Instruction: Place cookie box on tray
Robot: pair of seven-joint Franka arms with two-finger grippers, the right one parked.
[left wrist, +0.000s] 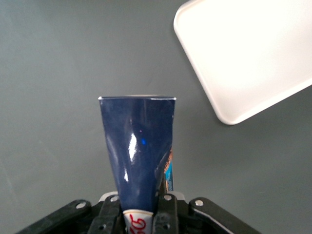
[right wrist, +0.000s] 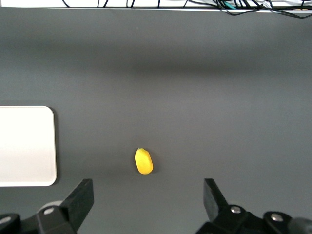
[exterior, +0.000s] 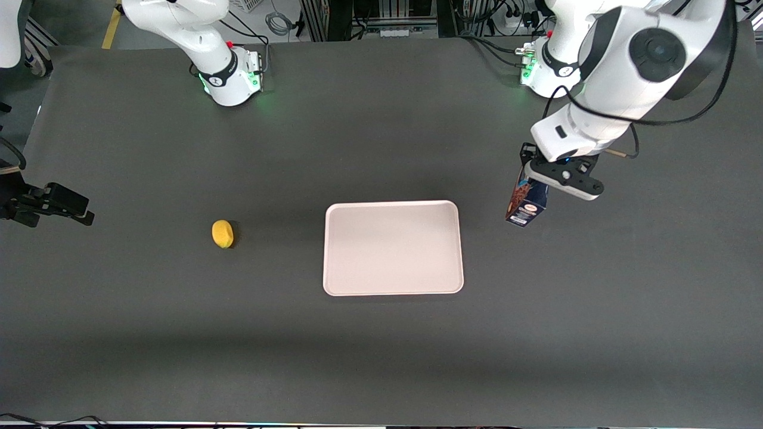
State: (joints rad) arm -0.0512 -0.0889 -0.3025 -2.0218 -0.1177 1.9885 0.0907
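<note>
The cookie box [exterior: 527, 204], a narrow navy-blue carton, hangs in my left gripper [exterior: 539, 179], which is shut on its upper end. It is lifted above the table, beside the tray toward the working arm's end. In the left wrist view the cookie box [left wrist: 139, 146] runs out from between the gripper's [left wrist: 139, 217] black fingers [left wrist: 165, 214], its blue face creased where they press. The tray [exterior: 393, 247], pale pinkish-white with a low rim, lies flat at the table's middle with nothing on it; one rounded corner of the tray [left wrist: 243, 53] shows in the wrist view.
A small yellow rounded object [exterior: 222, 233] lies on the dark mat toward the parked arm's end, also seen as the yellow object [right wrist: 144, 161] in the right wrist view. The arm bases [exterior: 545, 68] stand at the table's edge farthest from the front camera.
</note>
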